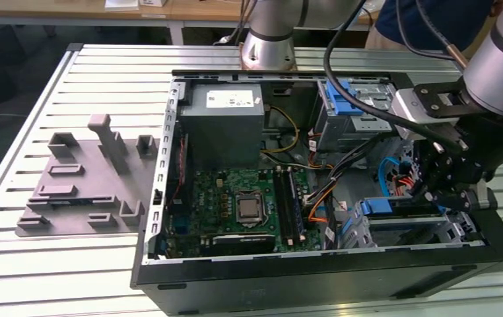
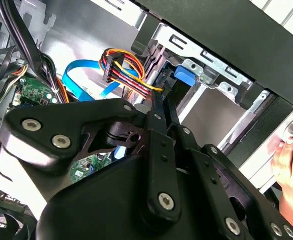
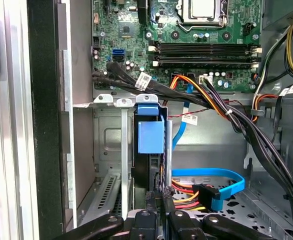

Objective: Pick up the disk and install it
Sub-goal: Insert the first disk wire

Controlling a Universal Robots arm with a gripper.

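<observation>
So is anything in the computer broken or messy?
Nothing looks broken. The disk stands on edge in its metal bay, the gripper right at its end. The loose blue cable and coloured wires beside it aren't plugged in.

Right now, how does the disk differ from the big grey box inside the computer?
The disk is a thin slab with a blue rail, standing on edge in a metal bay. The grey box is bulky, has a white sticker, and sits in a corner. Both are inside the case.
</observation>
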